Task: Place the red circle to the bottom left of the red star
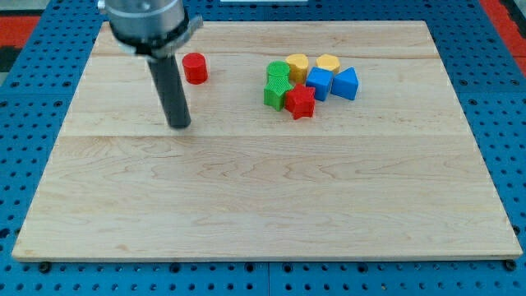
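Lining up behind the red circle (195, 68) is the step you appear to be in: my tip (179, 126) rests on the tabletop (246, 205) below and slightly to the view's left of that block, near it but not touching. There is no hand on this arm, only the dark rod, so nothing is clenched or released; the tip simply stands free of every block.

The red circle sits alone toward the view's top, left of centre, well apart from the cluster. The red star (301, 102) lies at the bottom edge of that cluster, touching or nearly touching the green blocks (277, 85) on its left and the blue cube-like block (319, 83) on its upper right. Two yellow blocks (313, 64) sit at the cluster's top, and a blue triangular block (346, 84) closes its right end.

By my judgement, the goal spot is the bare wood just below and left of the red star, so the circle has to travel toward the view's right and downward. For that you would want the tip on the circle's upper-left side, which means circling round it first without nudging it. Then push along a diagonal, stopping short of the green blocks so the cluster is not disturbed.

The circle looks like a short, upright red cylinder with a flat top. Being round, it may slip off the rod sideways if the push is off-centre.
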Available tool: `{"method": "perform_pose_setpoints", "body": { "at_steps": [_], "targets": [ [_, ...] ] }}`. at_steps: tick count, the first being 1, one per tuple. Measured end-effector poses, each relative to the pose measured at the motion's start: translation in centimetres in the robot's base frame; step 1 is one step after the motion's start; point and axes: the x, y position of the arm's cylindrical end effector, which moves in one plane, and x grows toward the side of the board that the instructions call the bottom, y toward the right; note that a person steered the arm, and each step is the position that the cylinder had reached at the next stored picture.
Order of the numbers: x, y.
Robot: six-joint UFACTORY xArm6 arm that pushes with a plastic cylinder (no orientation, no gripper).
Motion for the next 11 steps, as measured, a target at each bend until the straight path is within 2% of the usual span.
{"method": "perform_pose_setpoints", "body": {
  "at_steps": [1, 2, 3, 4, 6, 7, 8, 9, 10, 11],
  "targets": [
    [-4.6, -0.9],
    [-9.2, -4.5],
    [-8.2, 1.6],
    [-2.0, 0.7],
    [-9.2, 2.7],
    [-1.7, 2.5],
    [0.1, 2.3],
    [1.5, 9.5],
    [7.4, 11.3],
    [7.4, 11.7]
  ]
}}
